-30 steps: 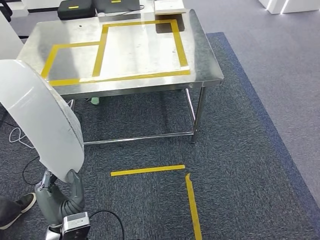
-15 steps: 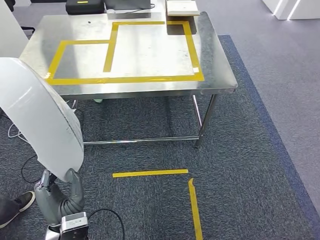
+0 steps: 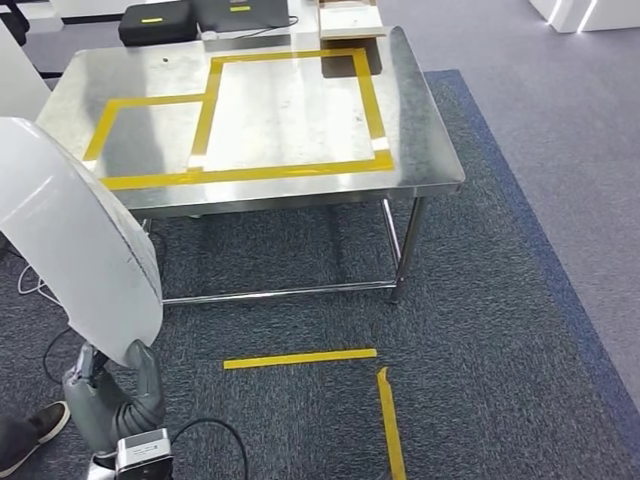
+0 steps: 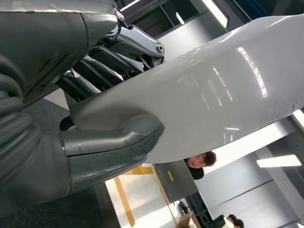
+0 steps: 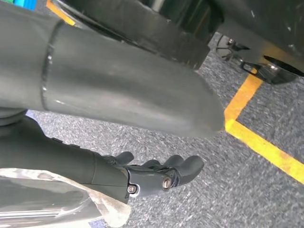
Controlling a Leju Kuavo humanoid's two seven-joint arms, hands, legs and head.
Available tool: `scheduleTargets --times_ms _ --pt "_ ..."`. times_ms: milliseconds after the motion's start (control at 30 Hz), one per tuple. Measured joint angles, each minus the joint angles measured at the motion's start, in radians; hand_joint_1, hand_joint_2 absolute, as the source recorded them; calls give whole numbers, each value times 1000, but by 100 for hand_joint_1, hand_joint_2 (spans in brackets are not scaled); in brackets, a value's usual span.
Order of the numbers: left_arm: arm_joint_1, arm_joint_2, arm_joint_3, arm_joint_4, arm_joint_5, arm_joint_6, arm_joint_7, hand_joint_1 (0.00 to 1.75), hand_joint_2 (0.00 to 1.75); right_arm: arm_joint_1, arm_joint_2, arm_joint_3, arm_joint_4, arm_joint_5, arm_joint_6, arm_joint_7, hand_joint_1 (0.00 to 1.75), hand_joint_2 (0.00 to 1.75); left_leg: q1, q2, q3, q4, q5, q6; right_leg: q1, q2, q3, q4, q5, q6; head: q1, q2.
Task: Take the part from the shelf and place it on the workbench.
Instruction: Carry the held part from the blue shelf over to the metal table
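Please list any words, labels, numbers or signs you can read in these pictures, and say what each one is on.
No text can be read.
Black cases behind the workbench: each has a yellow mark, too small to read.
White part in the left hand: no lettering shows.
Yellow tape on the workbench: plain lines, no characters.

Left hand [image 3: 113,400] grips low at the side; right hand [image 5: 118,142] hangs, fingers apart.

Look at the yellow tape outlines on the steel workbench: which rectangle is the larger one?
The right-hand rectangle, reaching to the workbench's far edge near the cardboard box; the left rectangle is shorter and set nearer.
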Motion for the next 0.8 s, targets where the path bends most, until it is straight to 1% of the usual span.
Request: scheduleTargets --times_ms 33,67,100,133,167,200,267,300,333,367,433,467,500,533,600,633,667,700,733,767,800 --pt "0 0 0 0 1 0 0 175 175 0 0 -1 0 0 0 -1 0 0 0 0 7 -35 39 3 0 1 11 0 -7 1 0 0" --pt "0 0 0 -1 1 0 0 175 175 0 0 -1 0 0 0 -3 0 0 0 1 27 -98 86 8 0 1 22 -1 -15 3 0 0" --pt "0 0 0 -2 1 0 0 175 175 0 0 -1 0 -1 0 -4 0 0 -3 3 51 -160 119 14 0 1 29 -2 -23 7 1 0" --pt "0 0 0 -4 1 0 0 175 175 -1 0 -2 0 -1 0 -4 0 0 -6 4 73 -216 134 21 1 1 33 -5 -30 13 0 0" --pt "0 -1 0 -6 1 0 0 175 175 -1 0 -2 0 -1 0 -4 0 0 -10 5 87 -251 134 27 1 0 36 -10 -36 19 1 0" --pt "1 -1 0 -8 1 0 0 175 175 -2 0 -3 0 -1 0 -4 0 0 -13 5 95 -268 122 34 1 -2 42 -13 -35 28 1 0" --pt "4 -2 0 -11 2 0 0 175 175 -3 0 -3 0 0 3 -4 0 0 -12 1 114 -289 115 47 1 -4 59 -16 -31 44 3 0" --pt "5 -2 0 -12 2 0 0 175 175 -4 0 -3 0 0 5 -4 0 0 -10 -1 125 -295 114 53 0 -4 62 -3 -34 49 5 0" --pt "5 -2 -1 -12 2 0 0 175 175 -5 0 -3 0 1 8 -4 0 0 -9 -2 138 -298 111 58 0 -2 49 23 -47 51 7 0" --pt "5 -2 -1 -13 2 0 0 175 175 -6 0 -3 0 1 10 -4 0 0 -10 -1 146 -300 106 62 0 -1 22 69 -68 53 10 0" --pt "5 -3 -2 -13 2 0 0 175 175 -7 0 -3 0 2 12 -4 0 0 -13 -1 159 -300 93 67 1 1 -60 186 -114 53 13 0" --pt "5 -3 -1 -13 2 0 0 175 175 -5 0 -4 0 2 13 -4 0 0 -15 -2 167 -300 85 68 2 1 -98 225 -125 53 13 0" --pt "6 -3 -1 -13 2 0 0 175 175 -2 0 -4 0 3 13 -4 0 0 -16 -3 178 -299 75 68 3 1 -122 234 -120 52 14 0" --pt "6 -3 -1 -13 2 0 0 175 175 0 0 -4 0 5 13 -4 0 0 -17 -5 192 -299 65 67 4 1 -128 208 -97 49 14 0" --pt "6 -2 -2 -13 6 0 0 175 175 2 0 -4 0 8 15 -5 0 0 -18 -5 223 -300 41 64 7 1 -105 99 -4 41 14 0" --pt "5 -2 -2 -13 9 0 0 175 175 1 0 -4 0 11 19 -6 0 0 -17 -5 234 -300 31 61 10 0 -96 54 28 37 12 0" --pt "4 -2 -3 -13 14 0 0 175 175 0 0 -4 0 13 26 -10 0 0 -16 -5 241 -302 22 56 15 0 -87 27 52 31 11 0" --pt "3 -2 -4 -14 19 0 0 175 175 0 0 -4 0 13 36 -16 0 0 -14 -5 248 -301 17 50 19 0 -84 18 56 24 9 0" --pt "2 -1 -5 -15 21 0 0 175 175 0 -1 -4 0 11 46 -24 0 0 -12 -6 252 -299 17 43 23 0 -79 11 51 17 8 0" --pt "1 -1 -6 -16 23 0 0 175 175 -1 0 -5 0 6 55 -33 0 0 -11 -5 250 -289 19 37 22 0 -66 4 54 10 9 0" --pt "-1 -1 -6 -17 22 0 0 175 175 -1 0 -6 0 -1 62 -40 0 0 -11 -4 242 -264 26 31 20 1 -54 -4 52 3 8 0"
